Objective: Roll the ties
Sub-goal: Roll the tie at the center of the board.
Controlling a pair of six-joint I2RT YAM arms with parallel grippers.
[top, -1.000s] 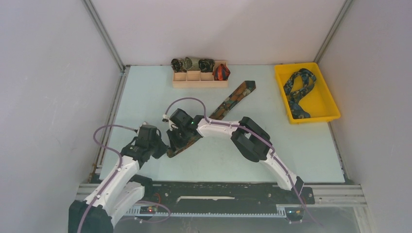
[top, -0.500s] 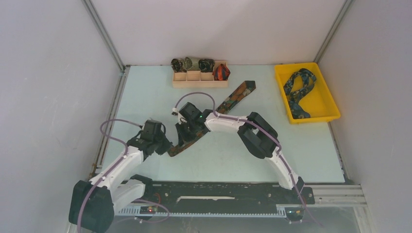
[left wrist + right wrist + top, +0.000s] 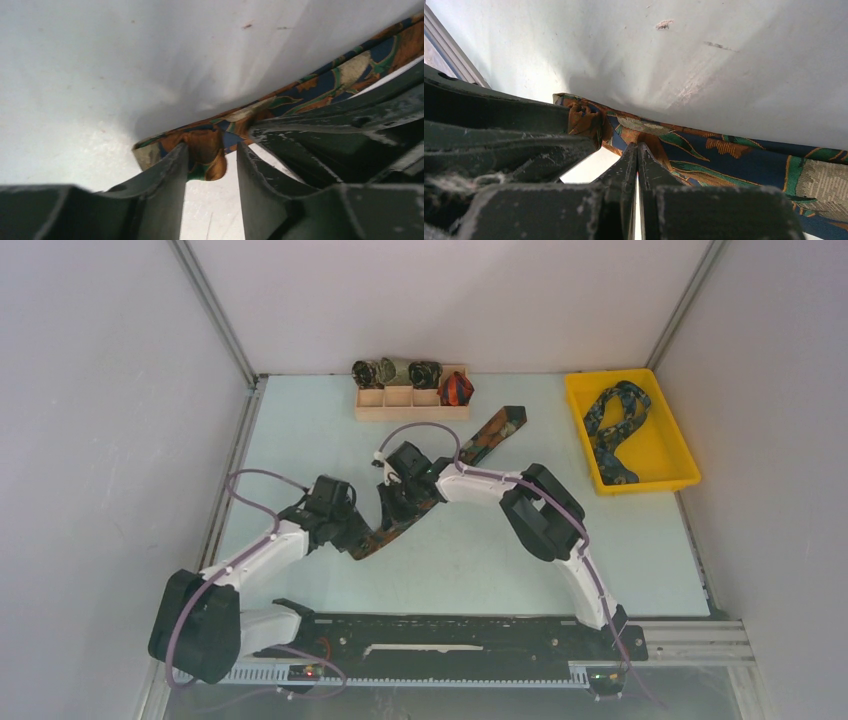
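Early in the roll of the brown tie [image 3: 490, 437], laid diagonally mid-table from far right to near left. At its near left end, just a small first curl, sitting between the parted jaws of the left gripper [image 3: 210, 156]: open, with one finger against the cloth and a gap on the other side. Beside it, the right gripper [image 3: 638, 150], closed tight, tips down at the tie just past the curl; cannot tell whether pinching cloth or only pressing on it.

Elsewhere: rolled ties [image 3: 400, 372] already in the box [image 3: 410, 414] at the far edge, and a navy tie [image 3: 612, 430] loose in the yellow tray [image 3: 668, 448] at far right.

Next, probably: close the left jaws on the curl, turn it over toward far right, and keep the strip pinned flat meanwhile. Calls for an even grip across the width, lest the curl spring open or wind up crooked.
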